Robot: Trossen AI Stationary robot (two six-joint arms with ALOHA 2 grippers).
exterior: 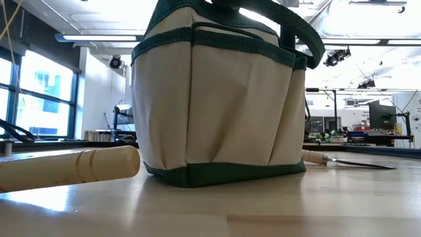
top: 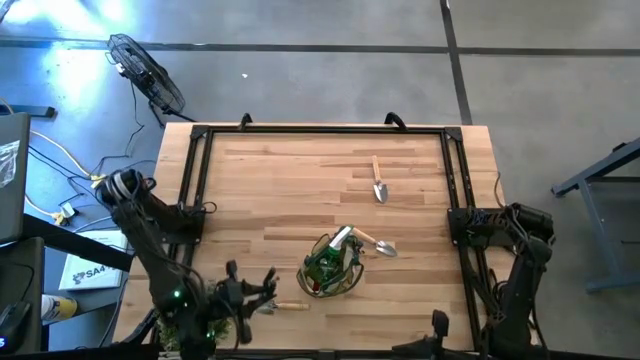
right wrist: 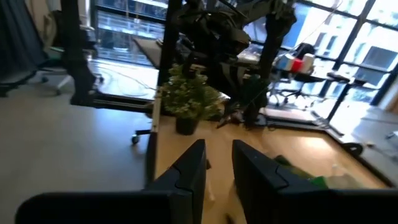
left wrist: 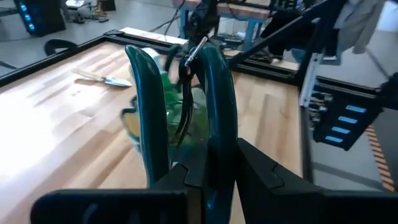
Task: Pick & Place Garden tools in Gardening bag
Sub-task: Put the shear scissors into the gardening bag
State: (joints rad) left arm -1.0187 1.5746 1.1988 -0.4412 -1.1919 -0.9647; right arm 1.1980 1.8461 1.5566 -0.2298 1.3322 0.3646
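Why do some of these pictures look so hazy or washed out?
In the low view the ceiling lights behind the bag glare white; the handle up close is soft. In the left wrist view the bag behind the green grips is blurred. The right wrist view is smeared, plant included.

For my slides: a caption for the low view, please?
Gardening bag upright on the table, a wooden handle lying beside it.
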